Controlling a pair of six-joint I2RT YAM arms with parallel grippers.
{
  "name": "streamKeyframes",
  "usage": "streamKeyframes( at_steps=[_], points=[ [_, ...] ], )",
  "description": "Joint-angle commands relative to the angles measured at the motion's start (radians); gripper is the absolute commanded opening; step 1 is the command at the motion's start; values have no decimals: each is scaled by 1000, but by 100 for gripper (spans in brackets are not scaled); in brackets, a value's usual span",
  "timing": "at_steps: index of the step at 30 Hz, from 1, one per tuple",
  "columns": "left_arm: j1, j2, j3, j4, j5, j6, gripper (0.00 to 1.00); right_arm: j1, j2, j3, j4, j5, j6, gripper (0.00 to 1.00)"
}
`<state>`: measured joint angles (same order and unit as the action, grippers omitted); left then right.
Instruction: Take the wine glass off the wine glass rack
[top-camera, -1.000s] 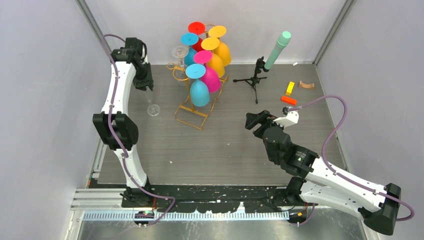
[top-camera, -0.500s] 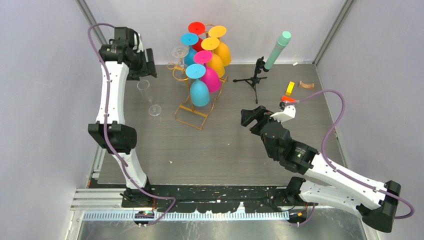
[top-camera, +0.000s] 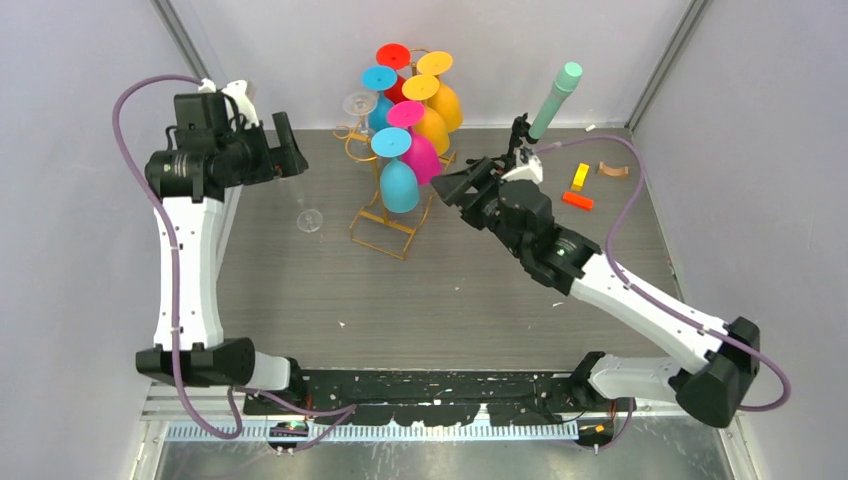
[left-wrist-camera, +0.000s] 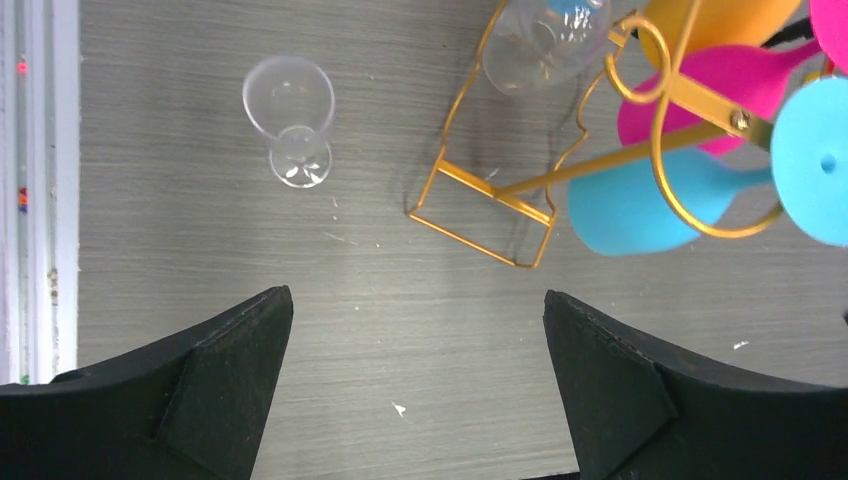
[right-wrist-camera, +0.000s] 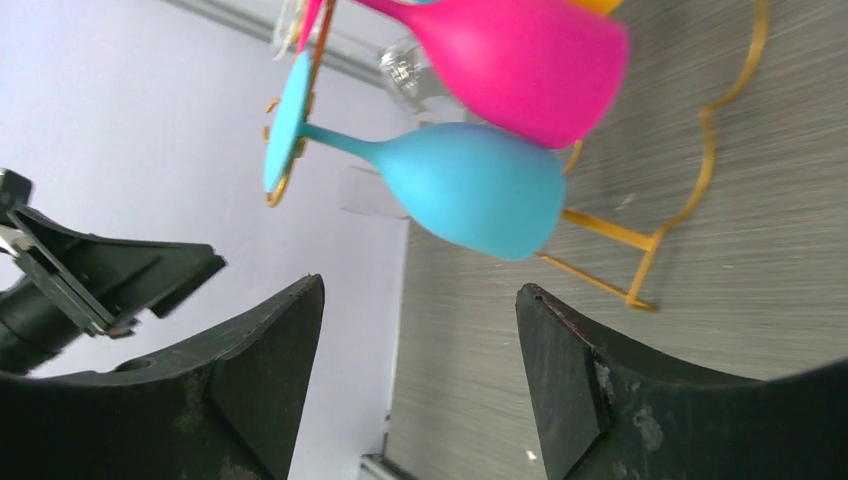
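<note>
The gold wine glass rack (top-camera: 392, 222) stands at the back middle of the table. Blue (top-camera: 399, 186), pink (top-camera: 423, 158), yellow and red wine glasses hang upside down from it, and a clear one (top-camera: 358, 106) hangs on its left. Another clear wine glass (top-camera: 303, 203) stands upright on the table left of the rack, seen from above in the left wrist view (left-wrist-camera: 289, 118). My left gripper (top-camera: 288, 156) (left-wrist-camera: 415, 300) hovers open above and left of that glass, empty. My right gripper (top-camera: 448, 192) (right-wrist-camera: 420, 290) is open just right of the hanging blue glass (right-wrist-camera: 470, 186) and pink glass (right-wrist-camera: 515, 60).
A black tripod holding a green tube (top-camera: 548, 108) stands right of the rack, just behind my right wrist. Small yellow (top-camera: 580, 176) and orange (top-camera: 577, 200) blocks and a brown piece lie at the back right. Walls close in the table on the left, back and right.
My left gripper opened, let go of the clear glass now standing on the table, and drew up. My right arm swung from the right middle toward the rack's hanging glasses.
</note>
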<state>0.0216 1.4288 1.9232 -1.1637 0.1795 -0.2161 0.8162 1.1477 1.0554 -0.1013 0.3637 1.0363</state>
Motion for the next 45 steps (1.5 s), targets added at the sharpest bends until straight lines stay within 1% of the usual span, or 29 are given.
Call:
streamKeyframes(
  at_steps=[1,3,5,10,17,20,22,23,24,25,26,28,33,36,38,45],
  points=[
    [3,-93,-125,75,67,-22,100,-17,107,117,147,-183,103,75],
    [3,-140,-190,99,103,-44,100,-32,158,163,187,-222,115,75],
    [3,-176,-241,114,137,-52,100,-47,201,210,219,-228,112,74],
    [3,-240,-310,119,151,-48,100,-77,303,335,159,-202,84,70],
    [3,-272,-333,115,161,-43,100,-91,411,448,81,-207,73,56],
    [3,-281,-346,122,165,-47,100,-92,442,473,73,-231,72,50],
    [3,-288,-357,124,173,-48,100,-92,452,478,67,-242,73,42],
    [3,-292,-362,125,175,-48,100,-92,455,479,66,-246,73,39],
    [3,-296,-366,128,176,-49,100,-93,456,478,66,-248,71,32],
    [3,-299,-371,130,176,-49,100,-93,456,476,66,-247,70,29],
    [3,-302,-376,132,175,-49,100,-92,453,472,65,-245,64,23],
    [3,-309,-380,134,175,-51,100,-93,446,463,64,-231,56,17],
    [3,-316,-383,134,176,-51,100,-92,431,458,57,-192,31,9],
    [4,-317,-380,133,178,-52,100,-92,426,458,64,-185,31,2],
    [3,-318,-379,130,180,-54,100,-92,421,461,75,-184,43,0],
    [3,-330,-393,146,189,-65,100,-92,371,453,96,-185,90,0]
  ],
)
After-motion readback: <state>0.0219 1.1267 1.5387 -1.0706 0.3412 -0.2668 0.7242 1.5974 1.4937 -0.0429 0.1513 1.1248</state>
